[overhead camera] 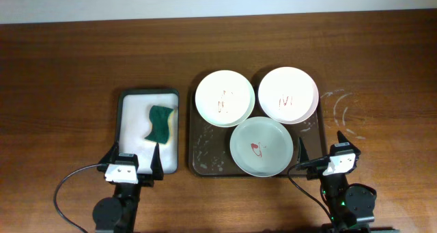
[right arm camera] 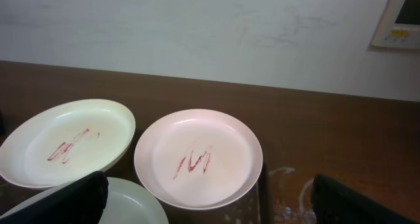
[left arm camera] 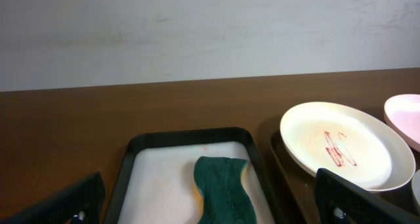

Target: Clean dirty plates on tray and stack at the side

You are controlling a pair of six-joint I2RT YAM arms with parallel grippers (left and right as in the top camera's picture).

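Left gripper [overhead camera: 135,155] and right gripper [overhead camera: 321,148] hang well above the table on the near side of the tray [overhead camera: 196,159], both empty and spread wide.

Left of the tray, a small tray [overhead camera: 121,124] with a white liner holds a green sponge [overhead camera: 161,122], lying curled toward the side closest to the tray. The left gripper's fingers are spread above the small tray's near end, clear of the sponge, with nothing between them.

Three plates sit on the tray. The white plate [overhead camera: 224,98] is at the far left and the pink plate [overhead camera: 288,94] at the far right, just beside it. The green plate [overhead camera: 261,147] lies nearer, its far rim reaching between the two. All three carry reddish scribbles.

White suds [overhead camera: 205,154] fleck the tray's bare near-left corner, and pale streaks [overhead camera: 343,113] mark the table [overhead camera: 68,69] just right of the tray.

The right gripper hovers at the tray's near right corner, jaws well apart, one finger close beside the green plate.

From the right wrist, the green plate [right arm camera: 134,207] is cut off at the bottom and partly hidden behind a dark finger [right arm camera: 79,201]. A wall panel [right arm camera: 400,17] beyond the tray is cropped at the edge. From the left wrist, only a sliver of the pink plate [left arm camera: 403,115] shows, and the sponge's near end is cropped. Overhead, the white and pink plates hide most of the tray's far rim.
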